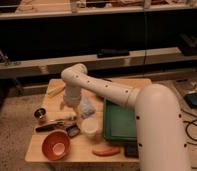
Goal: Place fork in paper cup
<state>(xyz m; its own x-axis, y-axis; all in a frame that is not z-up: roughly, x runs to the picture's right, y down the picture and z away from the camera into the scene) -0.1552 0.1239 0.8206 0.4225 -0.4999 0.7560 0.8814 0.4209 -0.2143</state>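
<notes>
Smooth white plastic end effector (68,103) hangs over the matt wooden table (82,150).

No text, label, brand, number or sign can be read on any surface shown. The pincer (68,103), at the end of the white arm (107,90), hangs over the left half of the desk (84,150). It shows no legible marking either.
</notes>
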